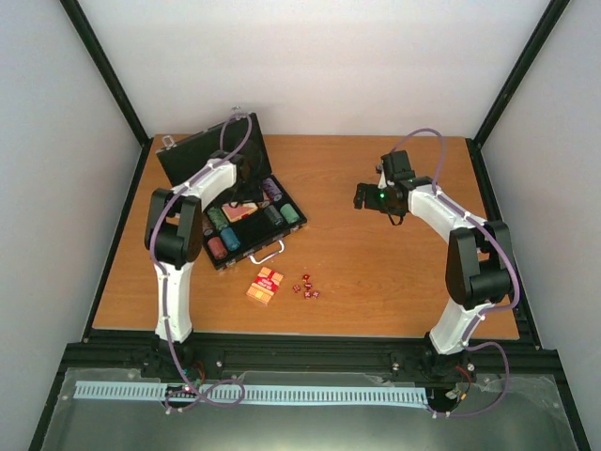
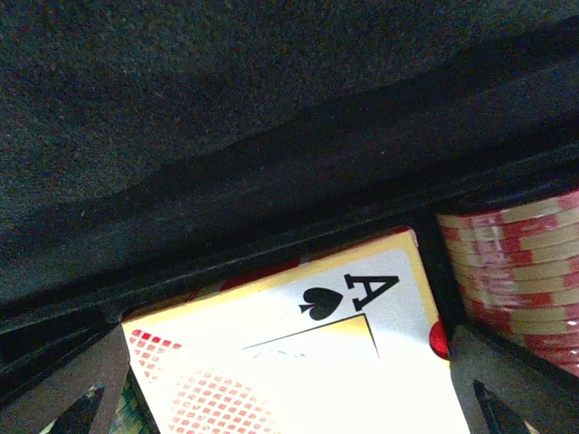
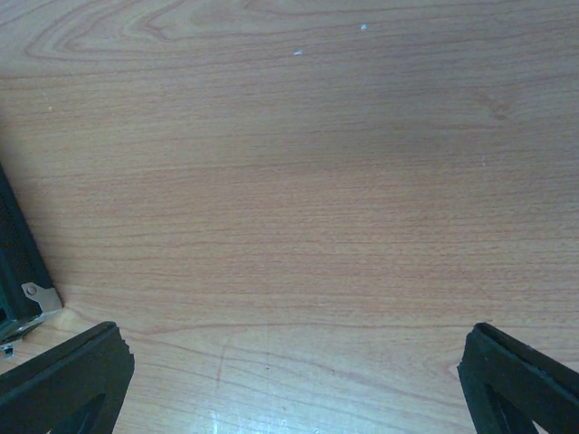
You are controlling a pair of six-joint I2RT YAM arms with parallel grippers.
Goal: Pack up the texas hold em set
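Jaws gape open on both sides; the left pair, over the briefcase at upper left, sits nearer the loose card box and dice at lower centre, the box's long axis running up-frame.

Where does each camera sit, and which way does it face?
Top: above, behind the bases, looking down on table, case, left arm, right arm.
Left wrist: inside the case, facing card box, chips; open left gripper shows.
Right wrist: low over table, case corner left; open right gripper shows.
Shared: the case, in all three.
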